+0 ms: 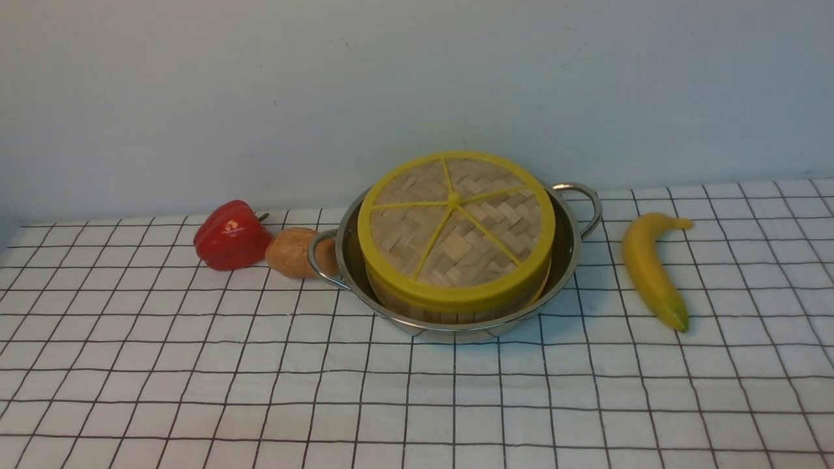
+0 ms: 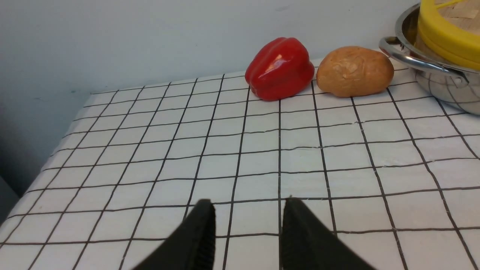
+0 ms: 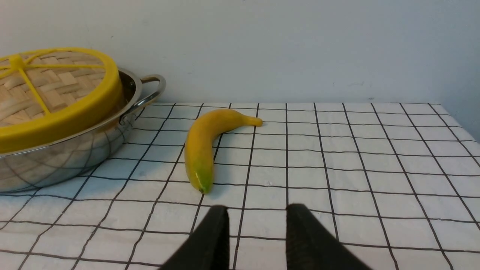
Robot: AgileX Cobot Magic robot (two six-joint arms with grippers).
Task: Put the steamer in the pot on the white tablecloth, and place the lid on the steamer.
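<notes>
Bare checked cloth fills the bottom of the front view, the white tablecloth (image 1: pixel 417 391), with neither arm showing there. At frame centre I see the pot (image 1: pixel 573 251) standing on it, the steamer (image 1: pixel 456 311) seated inside with only its slatted wall showing at the near side, and the lid (image 1: pixel 456 225) resting on top, covering it. By my reading the job looks done.

In the wrist views, my left gripper (image 2: pixel 247 232) and right gripper (image 3: pixel 257 236) each show two dark fingers set partly apart at the bottom of the frame, with nothing between them, hovering over bare cloth well apart from the pot.

The lid appears to sit slightly tilted, its far edge higher than the near one, so it may not be fully seated; a nudge could slide it off the steamer. Moving outward, a potato (image 1: pixel 293 253) touches or nearly touches the pot's handle at centre left, with a red pepper (image 1: pixel 229 236) just beside it, and a banana (image 1: pixel 651 270) lies at the right. If I swing either arm carelessly toward centre, I could knock a handle, shift the pot and unseat the lid, or roll the produce.
</notes>
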